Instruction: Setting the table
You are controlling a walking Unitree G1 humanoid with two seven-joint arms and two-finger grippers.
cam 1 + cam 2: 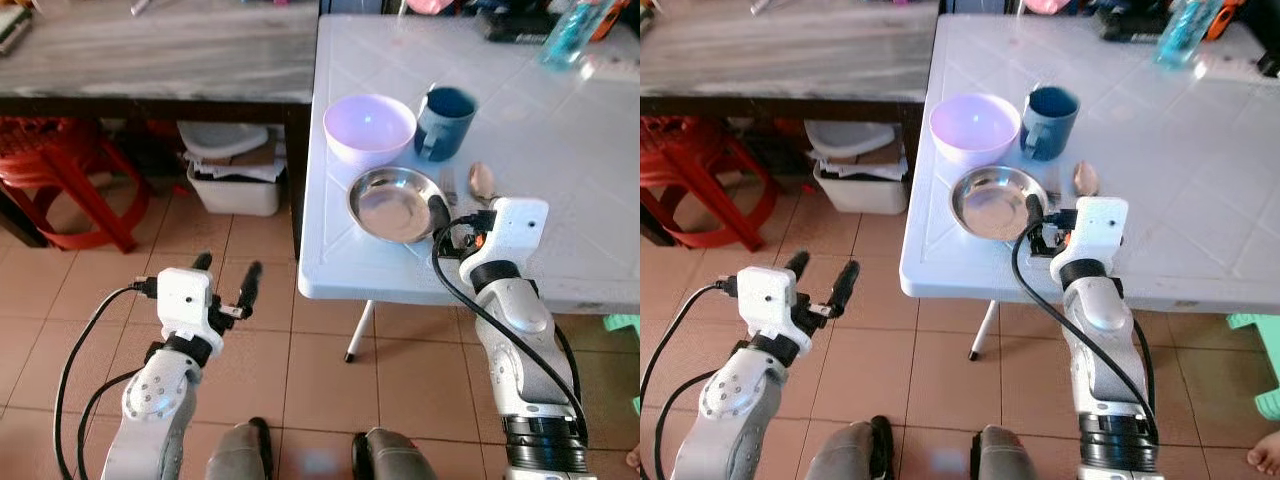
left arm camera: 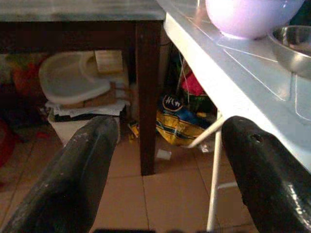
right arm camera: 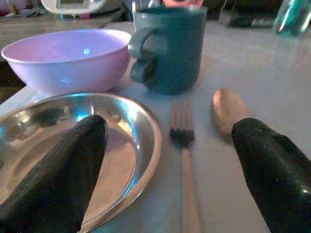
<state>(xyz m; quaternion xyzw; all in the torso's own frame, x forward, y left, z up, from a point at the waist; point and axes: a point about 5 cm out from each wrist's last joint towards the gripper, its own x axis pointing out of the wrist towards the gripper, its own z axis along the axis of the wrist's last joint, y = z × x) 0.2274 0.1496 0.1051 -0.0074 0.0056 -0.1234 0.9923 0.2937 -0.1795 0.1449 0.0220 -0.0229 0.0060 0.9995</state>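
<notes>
Right gripper (image 3: 167,179) spread over cutlery on the white table (image 1: 560,140).
A shiny round steel plate (image 1: 397,203) sits near the table's front edge, with a glossy lilac bowl (image 1: 369,128) and a teal handled mug (image 1: 444,122) behind it; a fork (image 3: 183,145) and spoon (image 3: 227,112) lie beside the plate. Left gripper (image 1: 228,280), fingers apart, hangs above the tiled floor (image 1: 250,330).

On table: one bowl (image 1: 369,128), one mug (image 1: 444,122), one plate (image 1: 396,203), one fork (image 3: 184,160), one spoon (image 3: 226,110). Two grippers.
</notes>
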